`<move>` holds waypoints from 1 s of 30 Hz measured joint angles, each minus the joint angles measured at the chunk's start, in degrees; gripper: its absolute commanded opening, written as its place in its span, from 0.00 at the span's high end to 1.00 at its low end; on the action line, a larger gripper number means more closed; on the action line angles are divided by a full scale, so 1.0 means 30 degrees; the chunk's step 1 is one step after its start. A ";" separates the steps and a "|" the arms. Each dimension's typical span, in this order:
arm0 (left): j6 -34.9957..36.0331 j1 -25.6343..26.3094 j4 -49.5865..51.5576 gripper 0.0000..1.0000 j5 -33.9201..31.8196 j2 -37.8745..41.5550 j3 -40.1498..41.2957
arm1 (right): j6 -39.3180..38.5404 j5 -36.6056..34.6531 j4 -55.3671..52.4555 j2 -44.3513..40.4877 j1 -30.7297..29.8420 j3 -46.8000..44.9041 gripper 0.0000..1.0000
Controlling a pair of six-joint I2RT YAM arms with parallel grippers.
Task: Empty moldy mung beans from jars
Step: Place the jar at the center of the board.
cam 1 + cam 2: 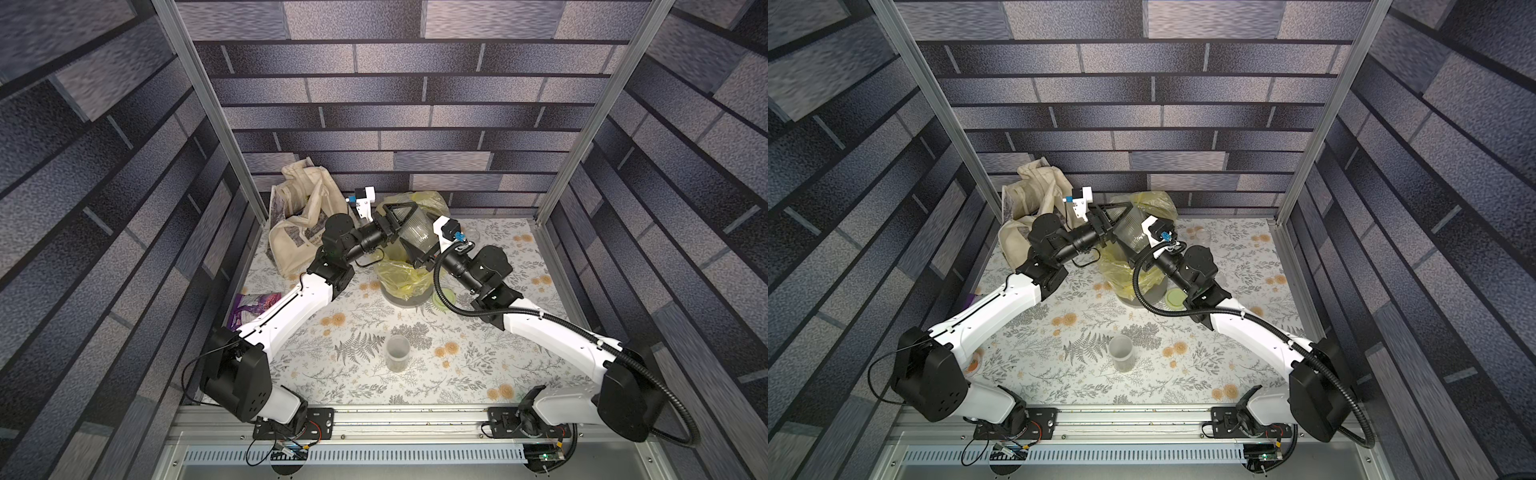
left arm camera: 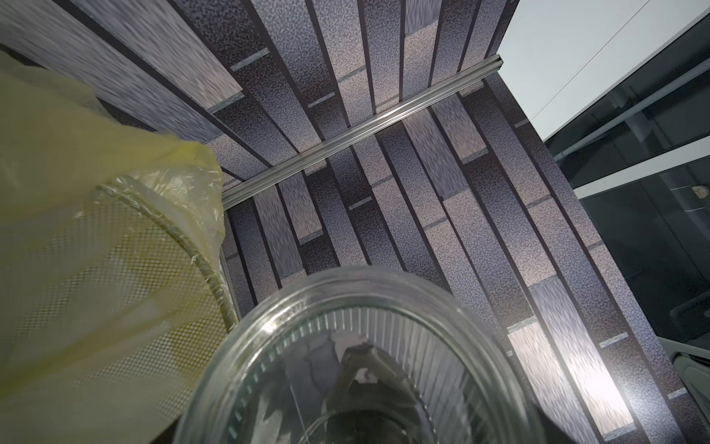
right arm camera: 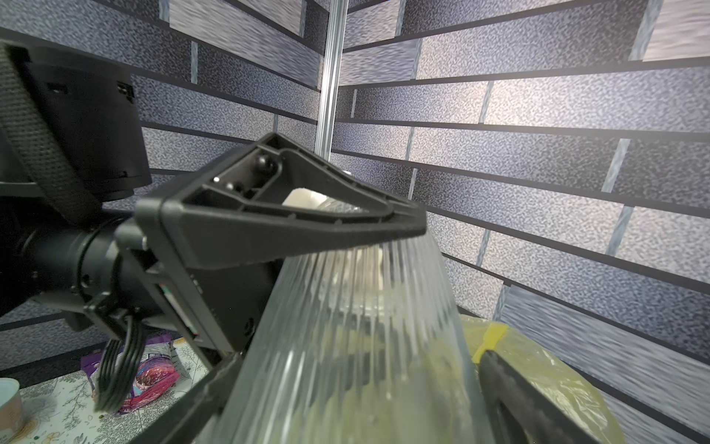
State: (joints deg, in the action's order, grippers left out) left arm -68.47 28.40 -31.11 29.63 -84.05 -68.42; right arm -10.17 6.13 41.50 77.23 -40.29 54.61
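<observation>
In both top views the jar (image 1: 419, 233) is seen tilted above the bin (image 1: 409, 298), which is lined with a yellow bag (image 1: 397, 276). It is clamped between the fingers (image 3: 307, 226) of the left gripper (image 1: 408, 232). The right gripper (image 1: 428, 251) is set at the jar too, fingers spread on both sides; whether they press it cannot be told. No beans are clearly seen inside. For a clean emptying, the mouth should be held over the bag and the jar shaken gently, so that nothing is dropped beside the bin. A small jar (image 1: 397, 353) stands in front of the bin.
</observation>
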 measured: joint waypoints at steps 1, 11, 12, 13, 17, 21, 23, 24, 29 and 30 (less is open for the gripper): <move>0.0168 0.0000 0.0160 0.51 0.0022 0.0000 0.0000 | 0.0015 0.0007 -0.0036 0.0000 0.0000 0.0029 0.01; 0.0860 -0.0612 0.0714 0.51 0.0248 0.0015 0.0000 | -0.0058 0.0000 -0.0831 -0.0284 0.0000 0.0102 0.00; 0.1049 -0.0816 0.0940 0.51 0.0335 0.0036 0.0000 | -0.0066 0.0000 -0.1049 -0.0430 0.0000 0.0102 0.00; 0.1355 -0.1071 0.1268 0.51 0.0452 0.0087 -0.0015 | -0.0080 0.0007 -0.1341 -0.0634 0.0007 0.0102 0.00; 0.3213 -0.1989 0.3118 0.50 0.0583 0.0437 -0.0350 | -0.0131 -0.0015 -0.2630 -0.1639 0.0058 0.0095 0.00; 0.5428 -0.2754 0.5158 0.50 0.0561 0.1384 -0.0663 | -0.0138 -0.0087 -0.3716 -0.2856 0.0204 0.0087 0.00; 0.6776 -0.2914 0.6419 0.49 0.0466 0.1894 -0.1209 | -0.0124 -0.0291 -0.4131 -0.3300 0.0270 0.0087 0.00; 0.7482 -0.2929 0.7023 0.49 0.0321 0.2200 -0.1508 | -0.0109 -0.0452 -0.4350 -0.3439 0.0313 0.0087 0.00; 1.0877 -0.2929 0.9683 0.48 -0.1180 0.4393 -0.2193 | 0.0095 -0.0816 -0.5049 -0.3504 0.0619 -0.0168 0.00; 1.1460 -0.2929 1.0156 0.47 -0.1610 0.4911 -0.2215 | 0.0160 -0.0867 -0.5231 -0.3497 0.0670 -0.0270 0.00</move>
State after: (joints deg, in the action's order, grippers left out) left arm -34.09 19.62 -0.64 24.80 -69.32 -75.07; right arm -9.69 3.53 25.80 66.74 -38.28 53.80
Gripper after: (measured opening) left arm 0.839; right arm 0.999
